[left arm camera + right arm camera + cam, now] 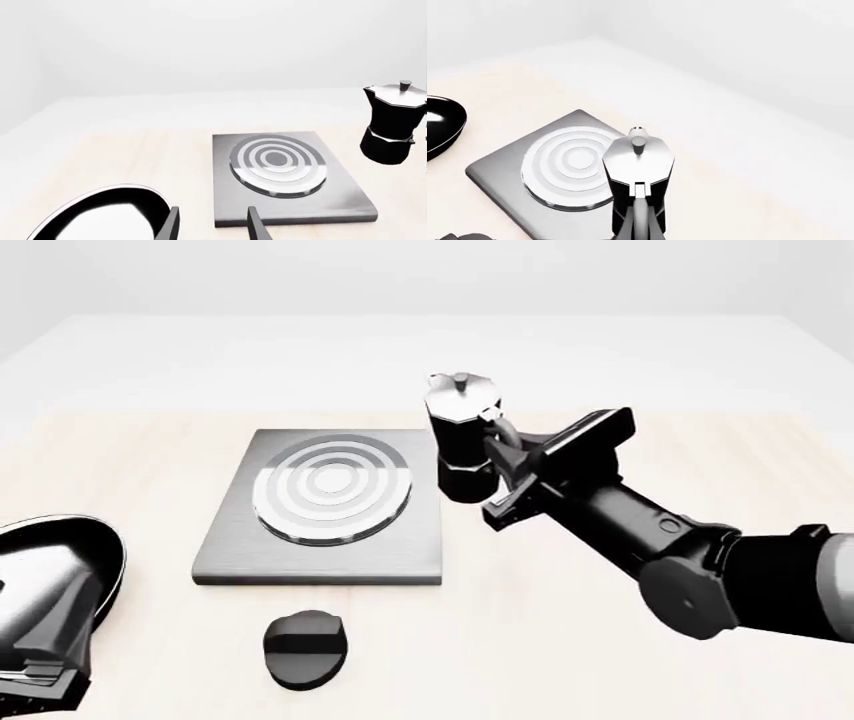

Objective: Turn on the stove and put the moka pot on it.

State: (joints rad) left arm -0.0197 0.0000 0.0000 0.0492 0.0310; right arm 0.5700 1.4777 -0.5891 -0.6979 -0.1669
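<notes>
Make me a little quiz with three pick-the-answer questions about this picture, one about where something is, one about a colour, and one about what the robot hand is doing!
1. Where is the small faceted black moka pot with the silver lid?
A. on the round burner
B. beside the right edge of the flat grey square stove slab
C. inside the glossy black frying pan

2. What colour is the separate oval knob in front of the slab?
A. black
B. red
C. white

3. What is the right gripper doing?
A. hanging open far from everything
B. pressing the knob
C. closed on the pot's handle

Answers: 1 B, the front view shows the pot just off the slab's right edge with the burner rings bare. 2 A, the knob looks plain black. 3 C, the fingers sit at the handle in the front and right wrist views.
</notes>
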